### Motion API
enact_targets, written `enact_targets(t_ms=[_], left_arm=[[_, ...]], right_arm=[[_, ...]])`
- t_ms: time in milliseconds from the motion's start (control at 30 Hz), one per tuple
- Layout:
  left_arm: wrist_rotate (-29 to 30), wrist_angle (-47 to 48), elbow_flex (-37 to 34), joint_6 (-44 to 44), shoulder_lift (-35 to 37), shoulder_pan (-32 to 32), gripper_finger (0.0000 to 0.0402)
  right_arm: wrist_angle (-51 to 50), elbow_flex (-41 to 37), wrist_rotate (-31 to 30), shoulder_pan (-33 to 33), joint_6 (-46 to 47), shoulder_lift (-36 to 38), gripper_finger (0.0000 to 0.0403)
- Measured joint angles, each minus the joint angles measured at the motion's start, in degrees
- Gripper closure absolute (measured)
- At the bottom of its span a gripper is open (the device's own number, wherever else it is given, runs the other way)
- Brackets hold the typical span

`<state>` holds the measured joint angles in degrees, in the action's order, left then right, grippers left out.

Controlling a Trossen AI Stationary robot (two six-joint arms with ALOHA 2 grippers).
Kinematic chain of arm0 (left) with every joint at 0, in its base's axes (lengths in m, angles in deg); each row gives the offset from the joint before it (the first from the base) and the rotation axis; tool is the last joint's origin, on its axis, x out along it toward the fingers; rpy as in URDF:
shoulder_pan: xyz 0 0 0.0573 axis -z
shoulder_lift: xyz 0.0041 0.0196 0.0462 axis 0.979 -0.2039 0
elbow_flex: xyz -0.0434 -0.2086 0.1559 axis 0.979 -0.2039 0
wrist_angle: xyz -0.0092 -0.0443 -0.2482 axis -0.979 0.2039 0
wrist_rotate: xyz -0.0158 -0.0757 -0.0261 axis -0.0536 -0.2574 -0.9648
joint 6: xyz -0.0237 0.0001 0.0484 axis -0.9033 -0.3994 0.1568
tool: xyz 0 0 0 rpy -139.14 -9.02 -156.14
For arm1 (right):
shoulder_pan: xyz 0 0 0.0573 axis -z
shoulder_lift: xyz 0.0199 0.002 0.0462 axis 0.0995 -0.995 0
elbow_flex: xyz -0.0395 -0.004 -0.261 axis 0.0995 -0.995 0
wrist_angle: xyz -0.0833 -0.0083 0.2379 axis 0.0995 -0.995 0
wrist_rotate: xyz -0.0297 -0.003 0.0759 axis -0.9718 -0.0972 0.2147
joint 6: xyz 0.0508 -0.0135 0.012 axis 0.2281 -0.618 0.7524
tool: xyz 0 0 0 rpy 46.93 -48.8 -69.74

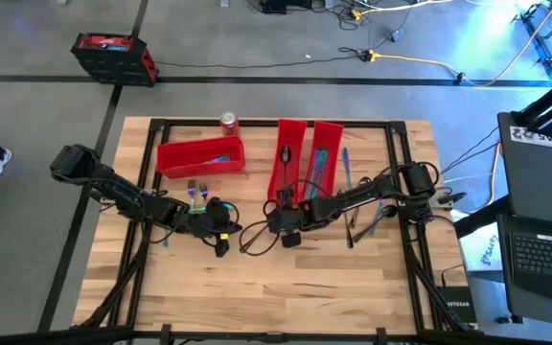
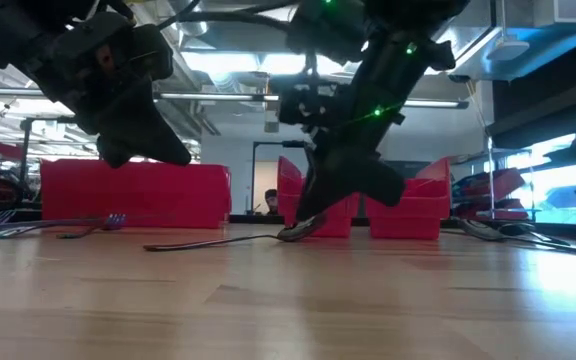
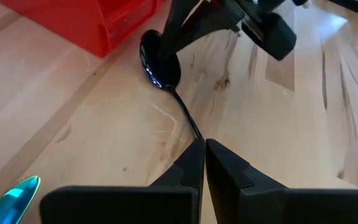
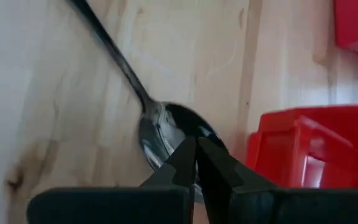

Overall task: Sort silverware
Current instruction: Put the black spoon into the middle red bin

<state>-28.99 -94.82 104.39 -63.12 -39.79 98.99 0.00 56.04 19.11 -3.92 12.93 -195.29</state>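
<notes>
Item: dark spoon (image 4: pixel 166 134), lying flat on the wooden surface (image 1: pixel 257 287) just in front of the middle red bin (image 1: pixel 290 153), bowl toward the bin, handle trailing toward the left arm.

Right end effector (image 4: pixel 196 152): fingers pressed together, tips down at the rim of the spoon's bowl; whether the rim is pinched between them or merely touched cannot be told. In the low view the bowl end (image 2: pixel 298 230) sits slightly tilted under those tips.

Left end effector (image 3: pixel 204 155): closed, tips in the air, clear of the handle; no hold on the spoon there.

Other silverware: forks (image 1: pixel 196 192) near the left red bin (image 1: pixel 199 156); more pieces (image 1: pixel 372 216) on the surface by the right arm; several already in the right-hand bin (image 1: pixel 326 153).

Risks, as judged:
- A thin edge-grip on a smooth, curved bowl could slip on lifting, dropping the spoon.
- If the left arm took hold of the spoon too, the two arms could pull against each other, twisting or flicking it.
- Bin wall stands very close; a raised spoon could catch it and shift the bin.
</notes>
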Motion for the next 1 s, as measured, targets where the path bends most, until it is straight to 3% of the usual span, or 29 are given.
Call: enact_targets(t_ms=[400,1000], left_arm=[[0.8,0.1,0.0,0.3,0.0,-0.1,0.0401],[1.7,4.3,0.0,-3.6,0.0,0.0,0.0401]], right_arm=[[3.9,0.1,-0.5,-0.1,-4.3,-3.8,0.0403],[-0.9,0.2,2.1,-4.2,-1.9,-3.4,0.0403]])
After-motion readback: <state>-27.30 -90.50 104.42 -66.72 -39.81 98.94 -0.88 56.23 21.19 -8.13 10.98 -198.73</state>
